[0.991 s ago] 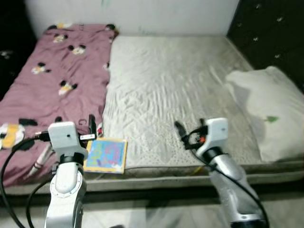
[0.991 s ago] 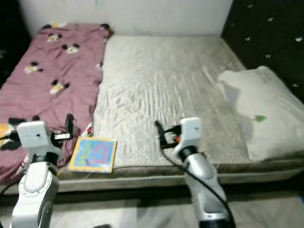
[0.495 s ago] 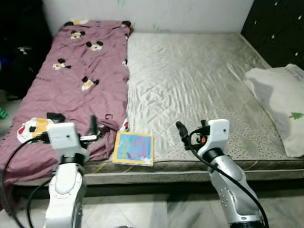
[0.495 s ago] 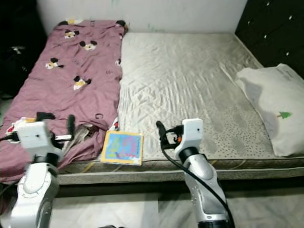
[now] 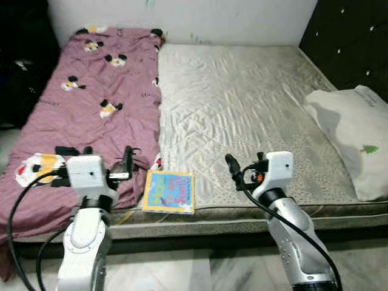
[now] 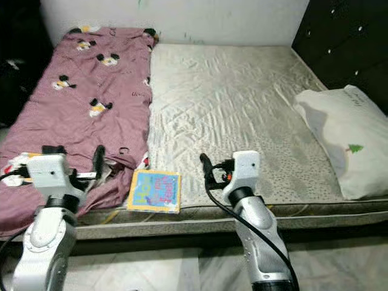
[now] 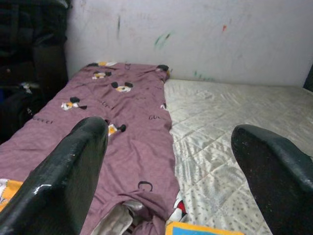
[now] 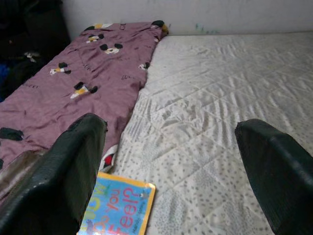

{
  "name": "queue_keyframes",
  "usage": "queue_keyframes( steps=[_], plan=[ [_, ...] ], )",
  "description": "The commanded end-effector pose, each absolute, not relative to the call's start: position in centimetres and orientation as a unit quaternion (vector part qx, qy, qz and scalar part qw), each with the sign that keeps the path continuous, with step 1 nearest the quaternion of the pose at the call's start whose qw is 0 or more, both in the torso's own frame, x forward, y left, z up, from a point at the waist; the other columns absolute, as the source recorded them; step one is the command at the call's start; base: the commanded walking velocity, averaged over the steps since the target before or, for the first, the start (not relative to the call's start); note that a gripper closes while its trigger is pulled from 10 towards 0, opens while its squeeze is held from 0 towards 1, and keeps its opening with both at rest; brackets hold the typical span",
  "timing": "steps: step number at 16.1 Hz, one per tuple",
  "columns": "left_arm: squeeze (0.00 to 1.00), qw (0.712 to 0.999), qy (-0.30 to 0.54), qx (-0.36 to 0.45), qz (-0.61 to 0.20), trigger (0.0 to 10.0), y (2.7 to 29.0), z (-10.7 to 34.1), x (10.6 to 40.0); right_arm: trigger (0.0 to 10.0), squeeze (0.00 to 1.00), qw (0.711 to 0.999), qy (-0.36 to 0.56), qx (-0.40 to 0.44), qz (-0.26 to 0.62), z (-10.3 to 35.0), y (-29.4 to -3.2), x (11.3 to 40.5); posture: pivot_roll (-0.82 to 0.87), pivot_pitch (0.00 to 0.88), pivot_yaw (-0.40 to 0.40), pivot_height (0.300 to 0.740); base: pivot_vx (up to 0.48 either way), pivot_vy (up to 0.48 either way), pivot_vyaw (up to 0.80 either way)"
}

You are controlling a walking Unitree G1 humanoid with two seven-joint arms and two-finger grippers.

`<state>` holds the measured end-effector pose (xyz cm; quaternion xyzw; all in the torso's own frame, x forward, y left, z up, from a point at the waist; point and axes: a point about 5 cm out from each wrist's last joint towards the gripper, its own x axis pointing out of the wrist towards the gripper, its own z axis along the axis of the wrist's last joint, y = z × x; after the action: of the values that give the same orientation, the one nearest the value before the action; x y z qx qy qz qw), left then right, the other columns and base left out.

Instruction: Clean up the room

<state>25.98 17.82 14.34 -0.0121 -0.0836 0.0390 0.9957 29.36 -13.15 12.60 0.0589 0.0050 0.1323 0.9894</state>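
Where mattress (image 5: pixel 242 115) ends, book (image 5: pixel 170 191)

Both arms raised at the near edge of the bed (image 5: pixel 254 209), left gripper (image 5: pixel 127 162) and right gripper (image 5: pixel 231 165) empty, fingers spread wide, pointing across it.

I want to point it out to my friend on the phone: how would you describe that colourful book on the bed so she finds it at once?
Start at the big bed with the pale quilted mattress and go to its near edge. There, beside the crumpled end of the pink cartoon-mouse blanket, lies the book. It is flat, square and bright blue with a yellow border and big playful lettering, the one small colourful thing on the mattress.
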Motion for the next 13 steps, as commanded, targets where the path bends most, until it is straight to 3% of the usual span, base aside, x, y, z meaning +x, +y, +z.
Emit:
queue_keyframes(
  steps=[1,6,13],
  plan=[
    [0.00,0.996,-0.088,-0.017,0.029,10.0,17.51,14.53,25.96,10.0,0.00,0.991,0.009,0.052,0.121,12.34,-13.67,29.41,0.00,0.107,-0.019,0.740,0.401,0.000,0.00],
    [0.00,0.996,-0.088,-0.019,0.022,10.0,17.40,14.56,26.05,10.0,0.00,0.991,0.008,0.052,0.120,12.25,-13.56,29.51,0.00,0.104,-0.016,0.740,0.398,0.000,0.00],
    [0.00,0.997,-0.066,-0.018,0.043,10.0,17.18,14.01,26.22,10.0,0.00,0.992,0.008,0.058,0.114,12.11,-13.55,29.73,0.00,0.109,-0.013,0.740,0.000,0.000,0.00]
  ],
)
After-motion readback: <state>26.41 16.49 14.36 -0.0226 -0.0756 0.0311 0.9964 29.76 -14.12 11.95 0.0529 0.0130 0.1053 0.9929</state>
